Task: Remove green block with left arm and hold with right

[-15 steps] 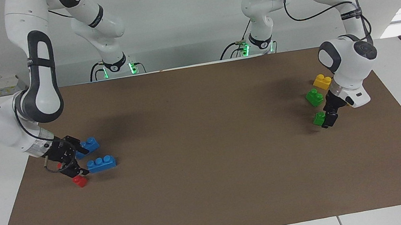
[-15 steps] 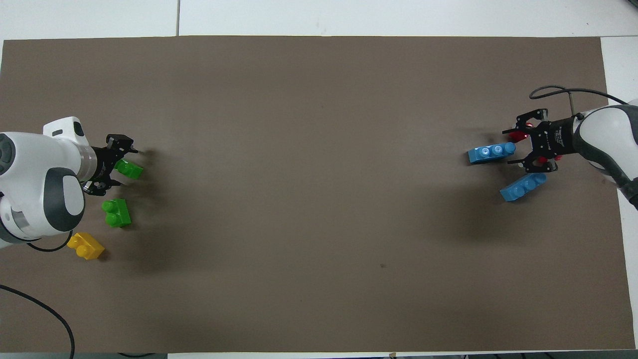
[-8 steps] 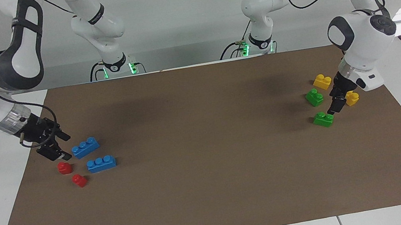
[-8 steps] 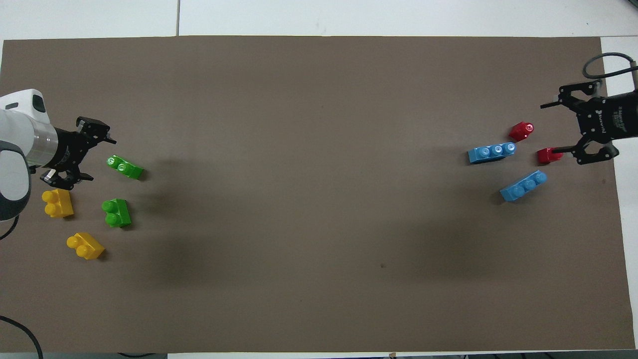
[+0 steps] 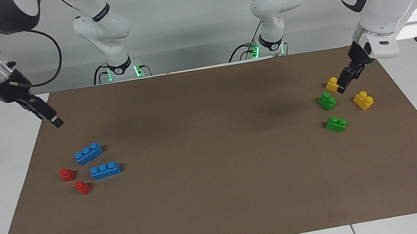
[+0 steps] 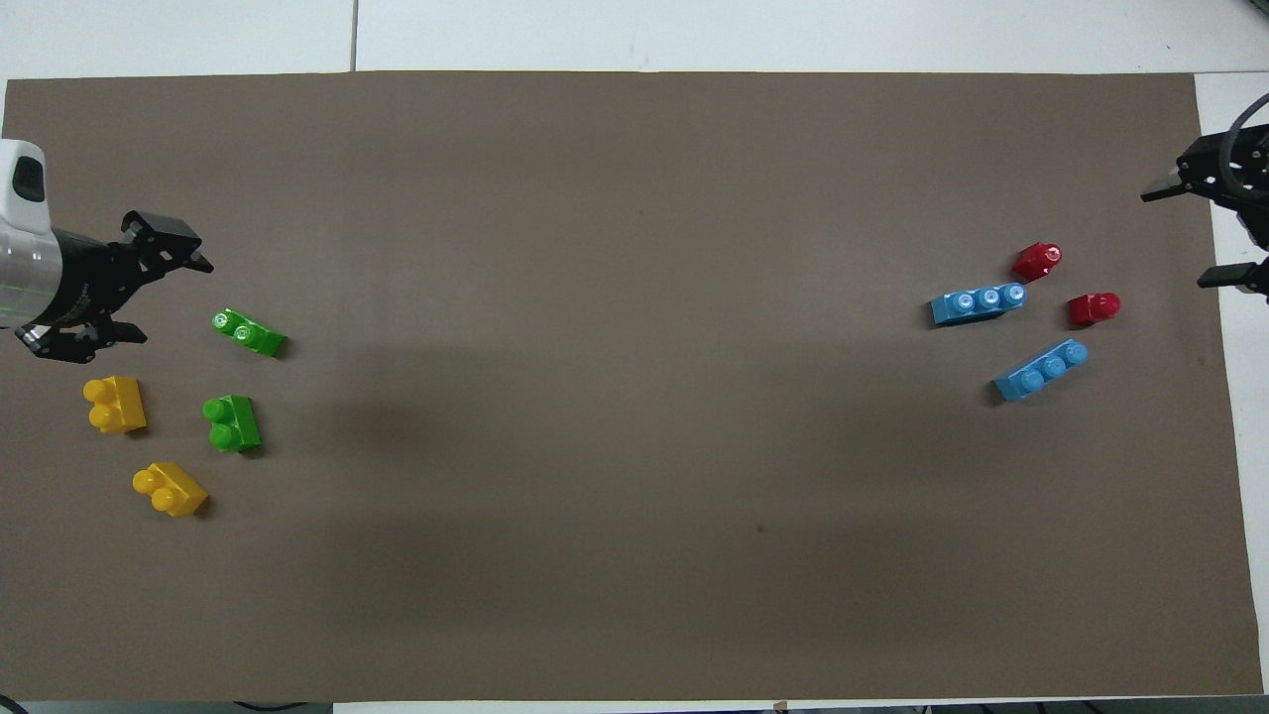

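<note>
Green block (image 6: 249,333) flat, studs up

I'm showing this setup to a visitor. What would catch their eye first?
Two bright clusters of bricks on the brown mat: green bricks and yellow bricks at the left arm's end, blue bricks and red bricks at the right arm's end. Both grippers, left and right, are raised, open, empty.

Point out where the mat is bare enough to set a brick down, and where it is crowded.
Free: the wide middle of the brown mat, between the green block and the nearest blue brick, plus the strips along both long edges. Crowded: the left arm's end, with another green brick and two yellow bricks; the right arm's end, with a second blue brick and two red bricks.
</note>
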